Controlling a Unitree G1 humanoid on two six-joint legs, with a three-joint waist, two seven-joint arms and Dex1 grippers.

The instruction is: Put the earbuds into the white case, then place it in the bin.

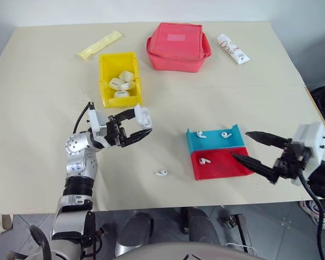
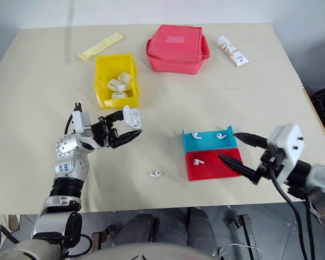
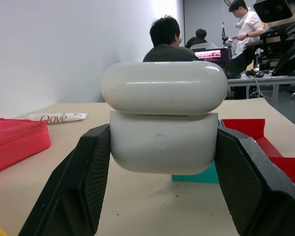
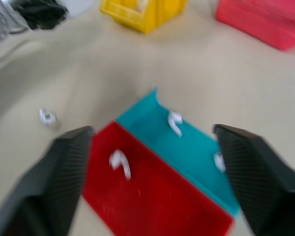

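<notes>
White case sits pinched in the left tool, raised off the surface beside the yellow bin, ready for the earbuds; right tool gapes empty over the tray.

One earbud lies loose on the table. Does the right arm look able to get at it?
Probably yes: the right pincer is open and empty, and bare table lies around the loose earbud. The blue-and-red tray sits between them, so it must pass over or around it.
</notes>
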